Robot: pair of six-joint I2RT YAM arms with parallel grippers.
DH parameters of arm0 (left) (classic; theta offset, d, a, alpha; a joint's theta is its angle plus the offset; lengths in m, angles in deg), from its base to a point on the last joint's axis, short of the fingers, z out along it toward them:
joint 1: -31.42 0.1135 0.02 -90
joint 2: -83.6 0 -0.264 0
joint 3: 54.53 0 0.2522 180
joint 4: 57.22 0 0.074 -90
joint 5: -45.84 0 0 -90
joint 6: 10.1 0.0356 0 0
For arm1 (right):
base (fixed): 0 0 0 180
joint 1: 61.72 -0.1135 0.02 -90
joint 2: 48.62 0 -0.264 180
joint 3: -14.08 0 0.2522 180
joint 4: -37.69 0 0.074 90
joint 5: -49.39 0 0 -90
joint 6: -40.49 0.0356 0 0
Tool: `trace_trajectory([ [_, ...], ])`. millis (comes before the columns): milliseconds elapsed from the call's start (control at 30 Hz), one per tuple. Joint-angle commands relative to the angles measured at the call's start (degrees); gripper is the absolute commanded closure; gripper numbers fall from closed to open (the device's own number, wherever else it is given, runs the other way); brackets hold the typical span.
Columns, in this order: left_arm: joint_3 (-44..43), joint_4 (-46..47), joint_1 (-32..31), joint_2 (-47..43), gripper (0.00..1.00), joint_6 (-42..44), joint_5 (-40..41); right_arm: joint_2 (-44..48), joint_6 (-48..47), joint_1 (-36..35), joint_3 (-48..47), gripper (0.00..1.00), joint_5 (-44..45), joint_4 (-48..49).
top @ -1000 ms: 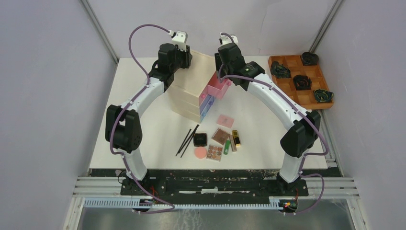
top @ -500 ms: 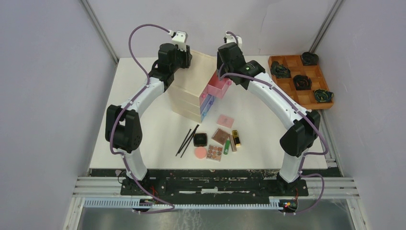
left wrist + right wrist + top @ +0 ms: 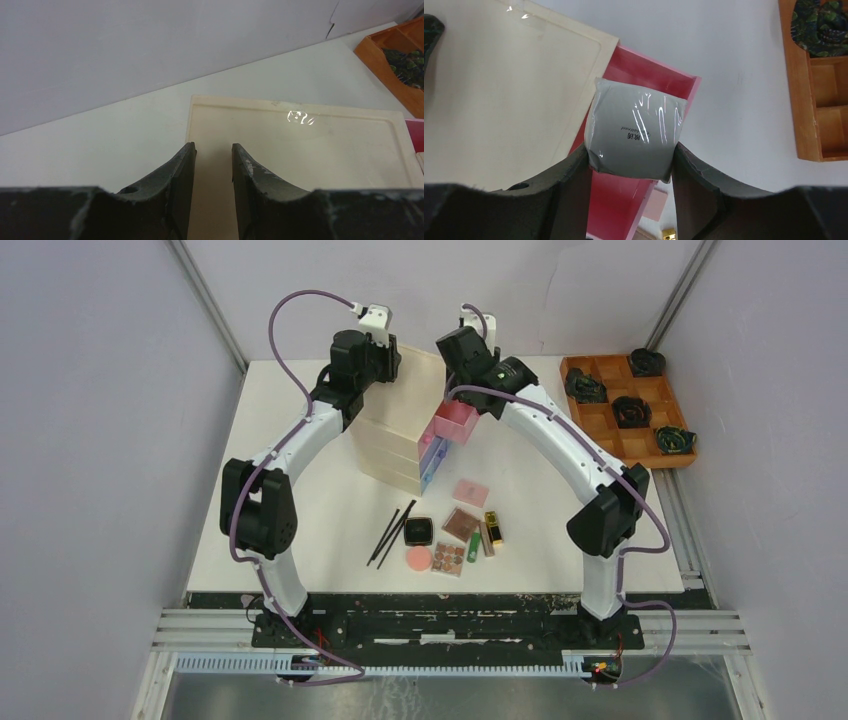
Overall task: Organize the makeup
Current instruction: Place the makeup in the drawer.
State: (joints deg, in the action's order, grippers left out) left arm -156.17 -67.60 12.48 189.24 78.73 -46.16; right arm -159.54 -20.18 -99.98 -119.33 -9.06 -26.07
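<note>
While the right gripper (image 3: pixel 630 150) clasps the white square film-wrapped jar (image 3: pixel 636 125) over the open pink drawer (image 3: pixel 659 82), it should lower centred before letting go; the left gripper (image 3: pixel 213 147) gapes empty.

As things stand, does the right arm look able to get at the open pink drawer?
Probably yes: the right gripper, shut on the white square jar, hangs directly above the pink drawer, nothing between them.
</note>
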Motion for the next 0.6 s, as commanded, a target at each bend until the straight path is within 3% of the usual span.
trace_trajectory([
  [0, 4.9, -25.4, 1.5, 6.2, 0.59, 1.1, 2.4, -2.0, 4.6, -0.5, -2.7, 0.97, 6.5, -4.6],
  [367, 5.1, -25.6, 1.5, 3.9, 0.59, 1.3, 2.6, -5.5, 10.1, -0.5, -5.7, 0.96, 6.8, -6.4],
  [467, 5.7, -25.4, 1.5, 3.1, 0.59, 1.3, 2.9, -7.2, 11.1, -0.5, -7.8, 0.87, 6.2, -6.5],
  [567, 5.9, -25.5, 1.5, 2.9, 0.59, 1.6, 3.4, -8.3, 11.4, -0.5, -9.2, 0.67, 6.1, -6.8],
])
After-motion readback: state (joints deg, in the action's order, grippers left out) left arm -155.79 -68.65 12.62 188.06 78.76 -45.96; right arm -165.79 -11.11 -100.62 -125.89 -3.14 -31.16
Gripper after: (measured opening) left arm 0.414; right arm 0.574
